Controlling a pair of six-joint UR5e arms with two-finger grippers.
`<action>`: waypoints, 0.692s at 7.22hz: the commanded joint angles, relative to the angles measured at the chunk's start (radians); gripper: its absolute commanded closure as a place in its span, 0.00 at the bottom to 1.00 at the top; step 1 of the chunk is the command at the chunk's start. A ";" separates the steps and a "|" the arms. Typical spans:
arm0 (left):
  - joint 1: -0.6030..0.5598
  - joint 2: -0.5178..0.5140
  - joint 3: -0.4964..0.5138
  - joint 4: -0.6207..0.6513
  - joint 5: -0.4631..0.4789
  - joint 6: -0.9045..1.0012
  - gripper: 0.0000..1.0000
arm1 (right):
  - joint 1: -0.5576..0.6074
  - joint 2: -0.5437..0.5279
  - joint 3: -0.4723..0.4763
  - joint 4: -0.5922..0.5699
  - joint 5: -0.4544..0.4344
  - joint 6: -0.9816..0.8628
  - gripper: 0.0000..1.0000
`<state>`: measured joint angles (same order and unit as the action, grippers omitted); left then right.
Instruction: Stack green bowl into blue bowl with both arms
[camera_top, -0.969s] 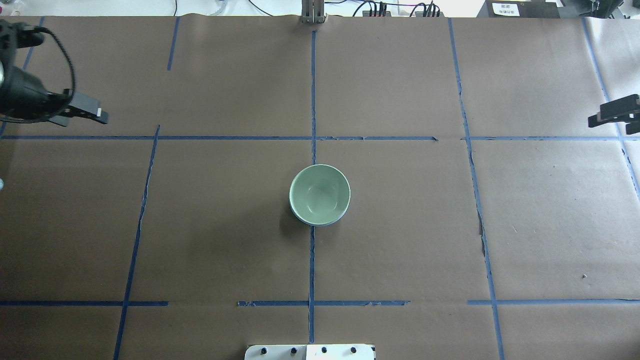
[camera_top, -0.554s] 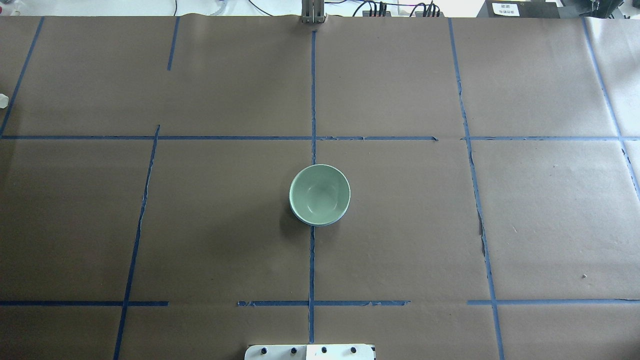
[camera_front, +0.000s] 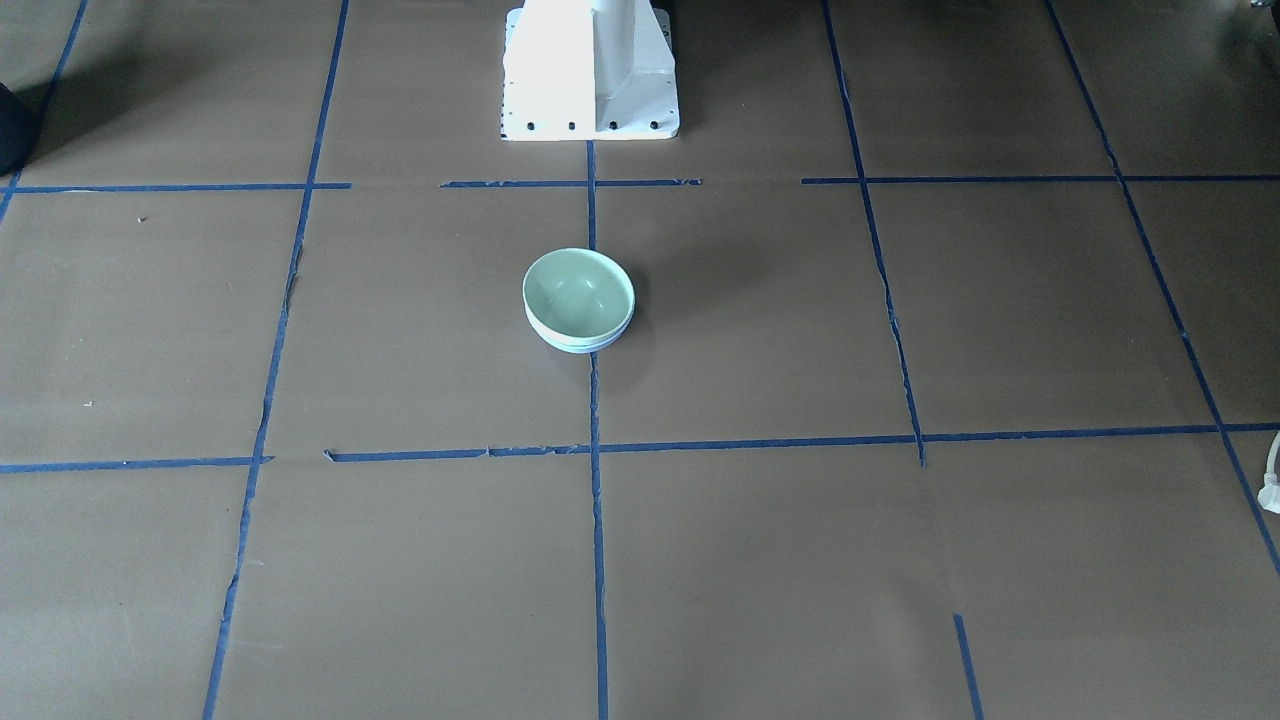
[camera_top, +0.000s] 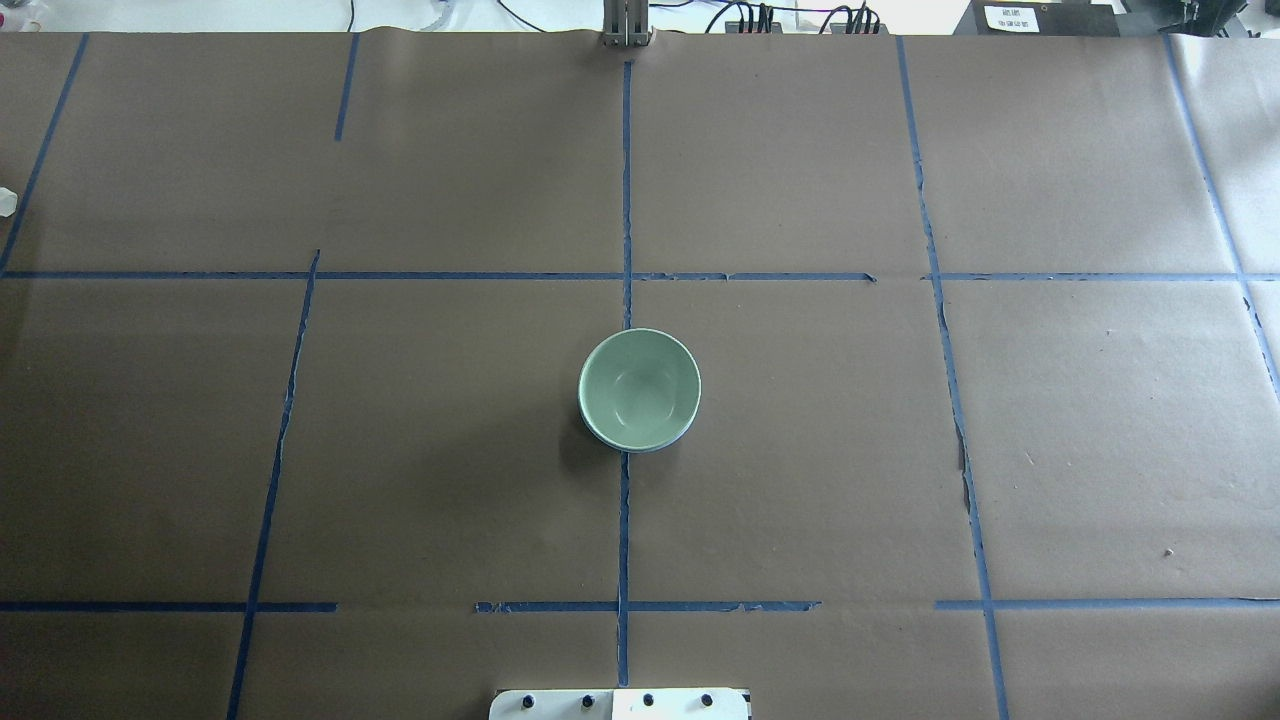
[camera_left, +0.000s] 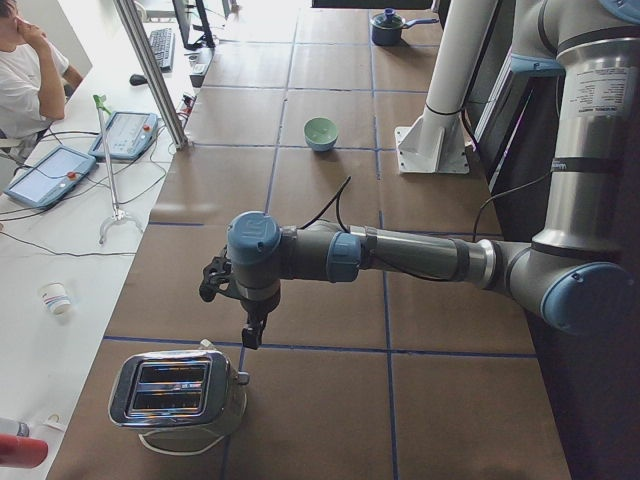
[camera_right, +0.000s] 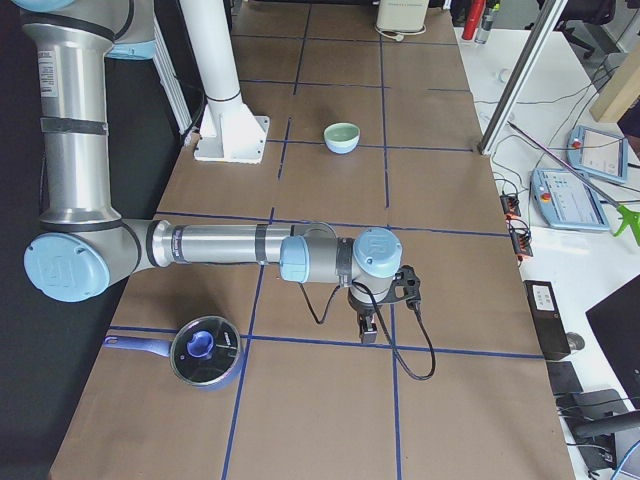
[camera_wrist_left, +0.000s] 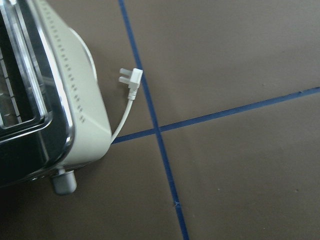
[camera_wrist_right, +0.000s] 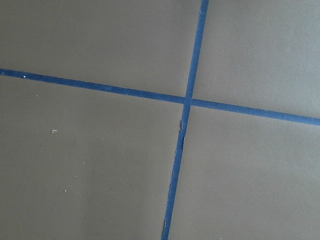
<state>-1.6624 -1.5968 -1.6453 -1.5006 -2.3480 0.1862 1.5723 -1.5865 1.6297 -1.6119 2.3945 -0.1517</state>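
Observation:
The green bowl (camera_top: 640, 385) sits nested inside the blue bowl (camera_top: 648, 447), of which only a thin rim shows beneath it, at the table's middle on the centre tape line. The stack also shows in the front-facing view, green bowl (camera_front: 578, 285) over blue bowl (camera_front: 582, 344). Both grippers are far from the bowls and outside the overhead view. The left gripper (camera_left: 252, 332) hangs over the table's left end beside a toaster. The right gripper (camera_right: 366, 330) hangs over the table's right end above a tape line. I cannot tell whether either is open or shut.
A chrome toaster (camera_left: 180, 390) with a loose white plug (camera_wrist_left: 131, 80) stands at the left end. A blue pot with a glass lid (camera_right: 205, 352) stands at the right end. The white pedestal base (camera_front: 590, 70) is behind the bowls. An operator (camera_left: 25, 80) sits beyond the far edge.
One second ago both grippers showed at the left and right edges of the overhead view. They have since moved outward and out of that view. The bowls have not moved.

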 joint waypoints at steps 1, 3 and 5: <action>0.004 0.015 0.025 0.045 -0.008 -0.002 0.00 | 0.002 0.003 -0.021 0.001 0.006 -0.002 0.00; 0.155 0.006 0.029 0.037 -0.007 -0.071 0.00 | 0.000 0.000 -0.019 0.001 0.008 -0.005 0.00; 0.156 0.034 -0.027 0.039 -0.007 -0.073 0.00 | 0.000 0.008 0.002 0.000 -0.003 -0.008 0.00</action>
<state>-1.5204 -1.5795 -1.6423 -1.4625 -2.3551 0.1200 1.5729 -1.5827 1.6215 -1.6104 2.3995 -0.1570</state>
